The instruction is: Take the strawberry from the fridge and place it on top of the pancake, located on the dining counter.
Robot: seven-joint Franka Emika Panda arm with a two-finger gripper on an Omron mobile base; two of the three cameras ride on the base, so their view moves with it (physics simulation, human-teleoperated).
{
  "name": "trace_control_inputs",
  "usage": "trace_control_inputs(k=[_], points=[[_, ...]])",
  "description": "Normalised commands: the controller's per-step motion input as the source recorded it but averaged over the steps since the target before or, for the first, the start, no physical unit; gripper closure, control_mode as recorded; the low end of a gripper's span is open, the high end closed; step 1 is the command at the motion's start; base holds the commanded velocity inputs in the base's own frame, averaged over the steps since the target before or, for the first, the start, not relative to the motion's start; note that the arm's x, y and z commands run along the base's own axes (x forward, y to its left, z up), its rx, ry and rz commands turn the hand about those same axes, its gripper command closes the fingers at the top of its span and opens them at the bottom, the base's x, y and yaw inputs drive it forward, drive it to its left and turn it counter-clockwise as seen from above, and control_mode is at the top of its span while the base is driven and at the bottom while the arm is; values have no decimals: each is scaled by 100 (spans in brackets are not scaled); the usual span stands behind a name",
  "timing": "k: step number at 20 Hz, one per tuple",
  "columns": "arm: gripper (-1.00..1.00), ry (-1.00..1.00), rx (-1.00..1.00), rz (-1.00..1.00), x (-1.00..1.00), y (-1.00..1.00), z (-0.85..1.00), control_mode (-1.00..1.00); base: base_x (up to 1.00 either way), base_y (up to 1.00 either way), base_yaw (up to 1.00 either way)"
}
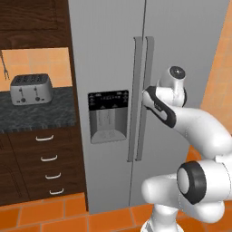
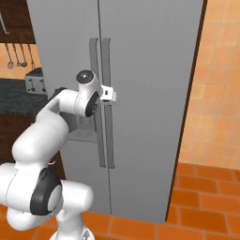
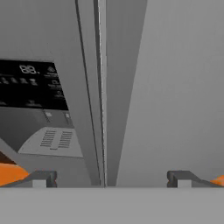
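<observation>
The fridge [image 1: 108, 45] [image 2: 150, 70] [image 3: 175, 87] stands straight ahead with both light-grey doors shut. Its two long vertical handles [image 1: 134, 113] [image 2: 102, 145] meet at the middle seam. My gripper [image 2: 110, 94] [image 3: 111, 177] is open at mid-height right in front of those handles. In the hand view both handles run up between the wide-spread fingertips [image 3: 41, 178], with nothing gripped. The black dispenser panel [image 1: 108, 115] [image 3: 30, 85] lies just left of the hand. The strawberry is hidden behind the shut doors. The pancake and the dining counter are out of view.
A silver toaster [image 1: 30, 88] sits on the black wall counter [image 1: 41, 113] left of the fridge, above dark wood drawers [image 1: 47, 167]. Utensils [image 2: 16, 56] hang over that counter. An orange tiled wall [image 2: 215, 93] closes in on the fridge's right, with orange floor tiles [image 2: 197, 211] below.
</observation>
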Motion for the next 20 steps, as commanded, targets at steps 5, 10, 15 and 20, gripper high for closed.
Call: trace_control_inputs(k=[5, 10, 15, 20], points=[[-100, -5, 0, 0, 43, -3, -2, -100, 0, 0, 0], [-100, 0, 4, 0, 49, -24, 0, -100, 0, 0, 0], [-100, 0, 1, 0, 75, 0, -9, -100, 0, 0, 0], [-100, -3, 0, 0, 60, 1, -12, -100, 0, 0, 0]])
